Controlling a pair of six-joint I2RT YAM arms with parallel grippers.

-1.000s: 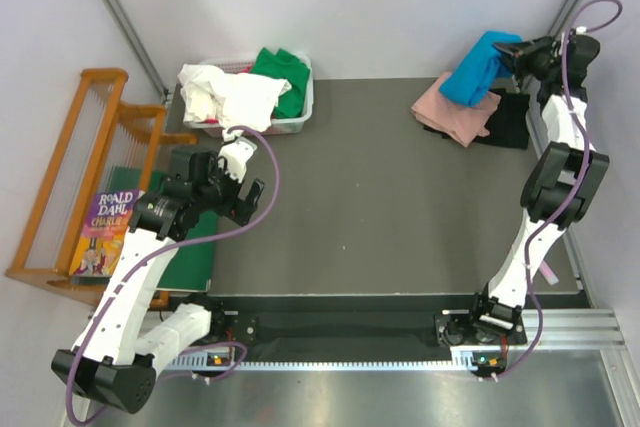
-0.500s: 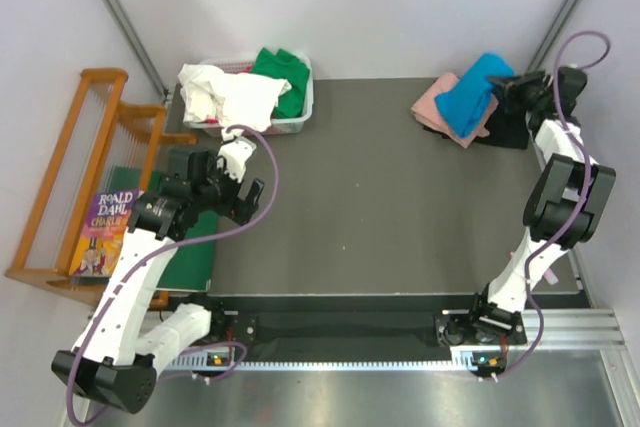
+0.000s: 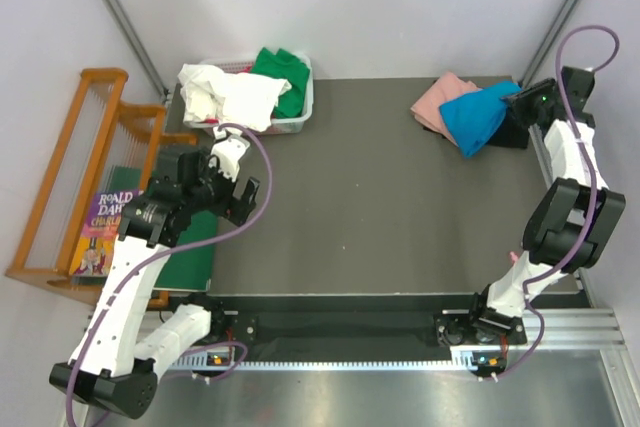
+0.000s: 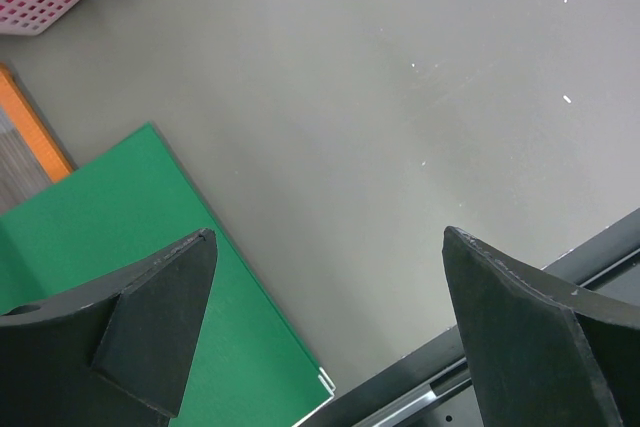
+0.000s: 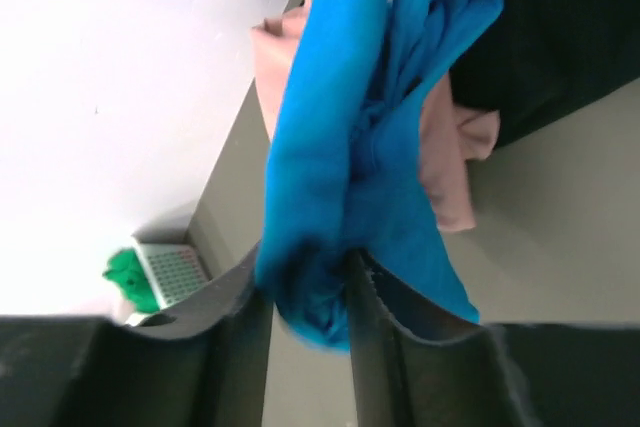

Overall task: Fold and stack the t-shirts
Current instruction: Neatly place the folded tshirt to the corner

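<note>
My right gripper [image 3: 517,100] is opening to let go of the bright blue t-shirt [image 3: 476,117] at the table's far right corner. The blue cloth drapes over the pink t-shirt [image 3: 437,102] and next to the black t-shirt [image 3: 512,132]. In the right wrist view the blue t-shirt [image 5: 340,147] is bunched between my fingers [image 5: 385,337], with pink [image 5: 445,162] and black [image 5: 560,27] cloth behind. White [image 3: 228,94] and green [image 3: 284,71] t-shirts lie in a basket at far left. My left gripper [image 3: 243,169] is open and empty above the table's left side, as the left wrist view [image 4: 325,322] shows.
The white mesh basket [image 3: 292,124] stands at the far left corner. A flat green board [image 4: 110,237] lies under my left gripper at the table's left edge. A wooden rack [image 3: 70,147] and a book [image 3: 103,220] stand left of the table.
My right gripper has carried the blue t-shirt down and toward the near side, so it has gone from hanging raised to draping over the pink and black stack. The left arm shifted slightly.
</note>
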